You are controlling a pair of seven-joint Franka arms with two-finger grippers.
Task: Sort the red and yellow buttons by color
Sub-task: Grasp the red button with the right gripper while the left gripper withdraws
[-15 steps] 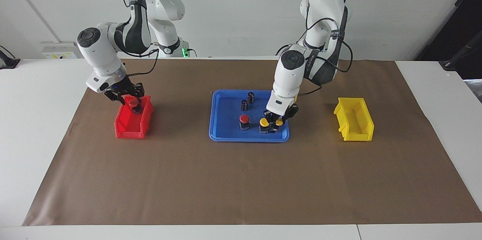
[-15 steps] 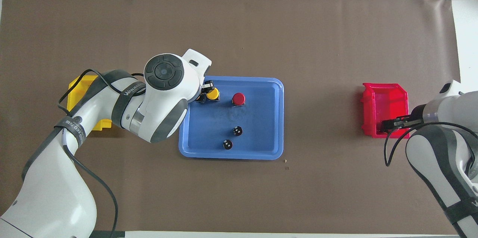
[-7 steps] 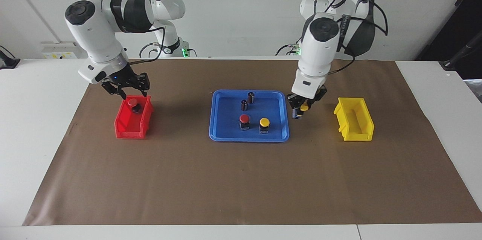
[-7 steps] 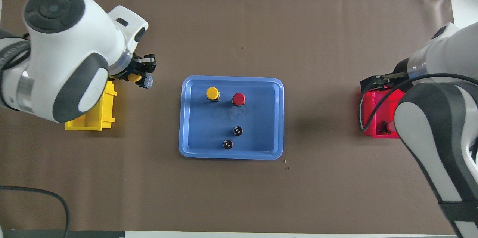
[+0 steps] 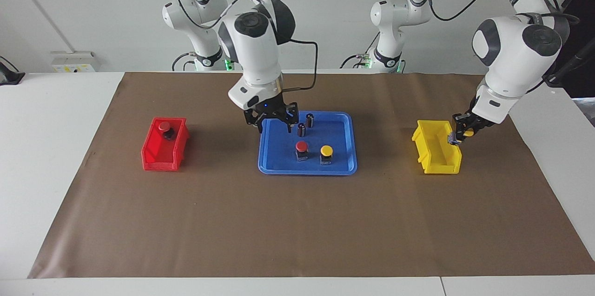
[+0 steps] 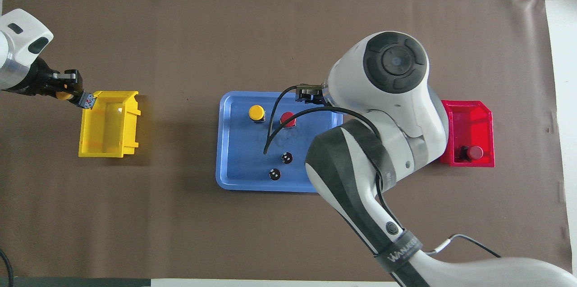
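In the facing view, a yellow button [image 5: 466, 133] is being gripped by the left gripper [image 5: 460, 134] at centre right, over the yellow bin [image 5: 437, 162]. At centre, the right gripper [image 5: 273, 124] is being held spread and empty over the blue tray [image 5: 279, 166].

In the overhead view, a red button [image 6: 288, 119] and another yellow button [image 6: 256, 112] are being carried on the tray at centre; another red button [image 6: 474, 152] is being kept in the red bin [image 6: 464, 116] at centre right.

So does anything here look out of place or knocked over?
No: the red button in the red bin stands upright like the two buttons on the blue tray. Nothing looks spilled or damaged. The left gripper holds a yellow button over the yellow bin.
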